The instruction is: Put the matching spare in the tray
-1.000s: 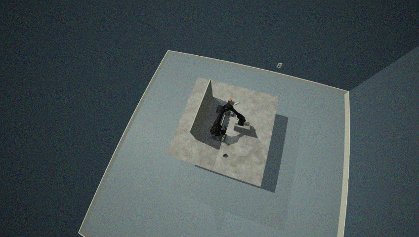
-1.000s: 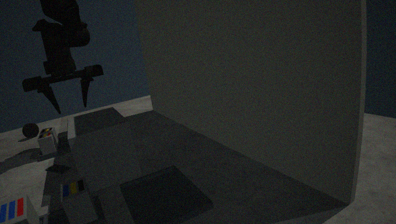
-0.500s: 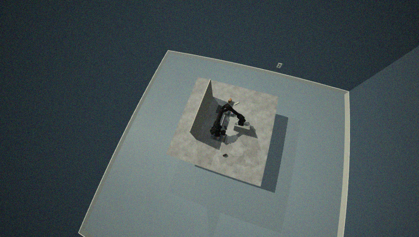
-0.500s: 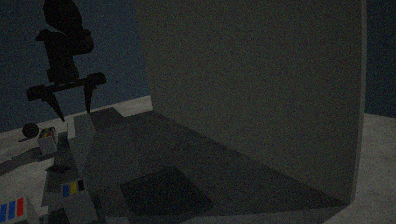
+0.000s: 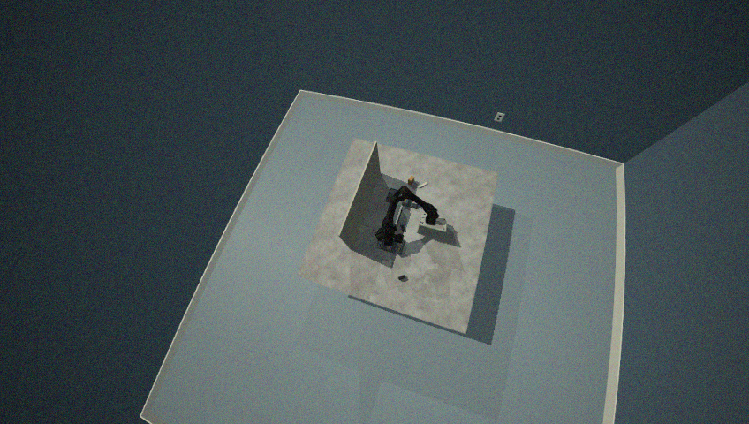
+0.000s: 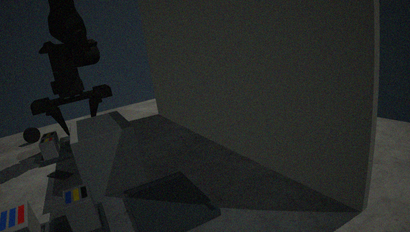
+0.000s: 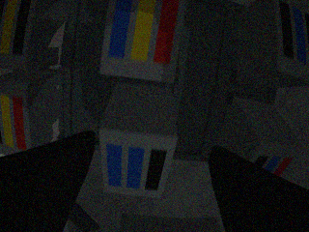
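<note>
My gripper (image 6: pixel 81 125) (image 7: pixel 154 147) is open and empty. A grey block with blue, blue and black bars (image 7: pixel 135 167) shows between its fingertips in the wrist view, untouched. Above it there is a blue, yellow and red block (image 7: pixel 141 70). At the left is a block with yellow and red bars (image 7: pixel 19 123); at the right, a black, blue and red one (image 7: pixel 273 165) and a black and blue one (image 7: pixel 293 36). The exterior view shows blocks coded blue, yellow, black (image 6: pixel 76 195) and blue, blue, red (image 6: pixel 11 216). A dark shallow square (image 6: pixel 183 215) looks like the tray. I cannot tell which is the mounted unit.
A tall upright panel (image 5: pixel 362 200) (image 6: pixel 258 86) stands beside the arm. A dark ball (image 6: pixel 31 135) and a striped grey block (image 6: pixel 50 151) stand at the left in the exterior view. An orange thing (image 5: pixel 411 179) and a small dark thing (image 5: pixel 403 277) lie on the table.
</note>
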`<state>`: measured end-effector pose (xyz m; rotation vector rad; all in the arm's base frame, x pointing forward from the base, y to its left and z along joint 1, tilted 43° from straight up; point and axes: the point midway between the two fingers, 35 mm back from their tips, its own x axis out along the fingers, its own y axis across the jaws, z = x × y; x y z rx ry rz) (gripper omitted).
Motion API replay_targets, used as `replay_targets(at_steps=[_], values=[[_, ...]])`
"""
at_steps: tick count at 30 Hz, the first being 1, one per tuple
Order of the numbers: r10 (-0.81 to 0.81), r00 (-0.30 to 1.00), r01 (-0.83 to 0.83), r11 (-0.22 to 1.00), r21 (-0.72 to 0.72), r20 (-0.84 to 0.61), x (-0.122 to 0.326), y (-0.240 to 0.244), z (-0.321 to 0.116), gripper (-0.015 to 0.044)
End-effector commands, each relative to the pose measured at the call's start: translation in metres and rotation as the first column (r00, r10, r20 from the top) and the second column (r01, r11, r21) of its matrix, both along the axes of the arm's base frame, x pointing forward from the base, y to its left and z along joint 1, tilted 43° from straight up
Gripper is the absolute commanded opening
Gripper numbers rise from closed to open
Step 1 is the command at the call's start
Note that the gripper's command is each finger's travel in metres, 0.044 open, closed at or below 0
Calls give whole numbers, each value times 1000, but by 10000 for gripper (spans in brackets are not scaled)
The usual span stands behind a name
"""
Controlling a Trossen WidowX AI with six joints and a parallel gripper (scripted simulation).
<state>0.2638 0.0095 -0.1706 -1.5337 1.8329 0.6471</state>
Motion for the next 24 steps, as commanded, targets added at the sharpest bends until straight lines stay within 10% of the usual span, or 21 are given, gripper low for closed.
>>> replay_targets(at_steps=[1, 24], values=[[4, 1000, -4, 1000, -11, -15, -6, -8, -6, 300], [3, 1000, -4, 1000, -15, -16, -12, -24, -22, 300]])
